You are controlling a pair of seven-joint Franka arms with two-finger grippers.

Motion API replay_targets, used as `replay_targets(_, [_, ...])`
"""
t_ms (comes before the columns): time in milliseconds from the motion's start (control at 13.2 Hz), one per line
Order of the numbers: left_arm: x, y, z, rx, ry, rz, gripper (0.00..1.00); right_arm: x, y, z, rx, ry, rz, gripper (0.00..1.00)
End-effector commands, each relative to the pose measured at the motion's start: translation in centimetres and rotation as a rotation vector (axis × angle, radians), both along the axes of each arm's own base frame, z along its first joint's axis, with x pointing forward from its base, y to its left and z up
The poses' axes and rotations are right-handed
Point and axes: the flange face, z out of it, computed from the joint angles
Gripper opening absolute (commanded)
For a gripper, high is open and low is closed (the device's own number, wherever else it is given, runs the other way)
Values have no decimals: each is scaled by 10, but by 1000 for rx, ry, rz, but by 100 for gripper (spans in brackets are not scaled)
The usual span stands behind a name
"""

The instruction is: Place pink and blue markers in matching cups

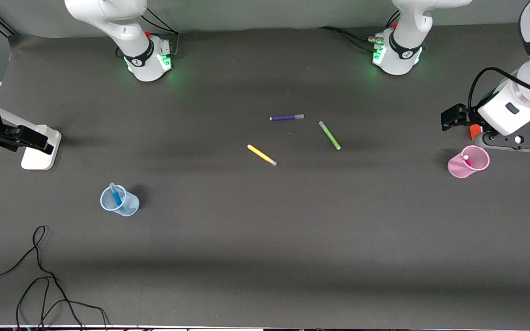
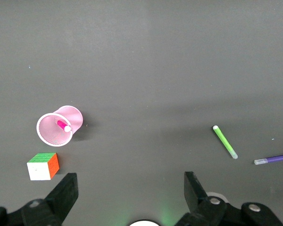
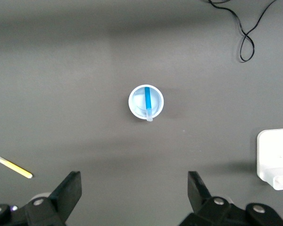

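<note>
The blue marker [image 1: 117, 196] is seen standing in the pale blue cup [image 1: 119, 201] near the right arm's end of the worktop, and the pink marker [image 1: 467, 160] in the pink cup [image 1: 468, 162] near the left arm's end. The left gripper [image 2: 128, 190] is held spread wide above the pink cup's area at that edge. The right gripper [image 3: 134, 192] is likewise held spread wide and empty by its own edge.

Dark table [image 1: 265, 257]: blue cup [image 1: 120, 201], pink cup [image 1: 467, 162], apparently upright.

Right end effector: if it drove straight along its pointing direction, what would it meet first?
Probably bare table. The open right end effector points down beside the blue cup holding the blue marker; depth is unclear.
</note>
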Motion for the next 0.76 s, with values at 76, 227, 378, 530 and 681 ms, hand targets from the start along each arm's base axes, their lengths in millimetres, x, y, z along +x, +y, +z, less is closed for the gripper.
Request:
replay_targets(76, [2,-2,1,15,9,-10,100,-10,-1,11,-39,17,56,100])
replay_targets(227, [2,-1,1,15,9,-9,100,-11,-1,10,-38,20,56,100])
replay_targets(378, [2,-1,0,15,11,-10,100,-12,-1,10,-38,25,56,100])
replay_targets(530, [3,0,-1,15,12,-9,100,-11,-1,10,-38,26,54,100])
replay_targets(681, [4,1,-2,14,11,-7,100,-11,-1,10,-38,25,54,100])
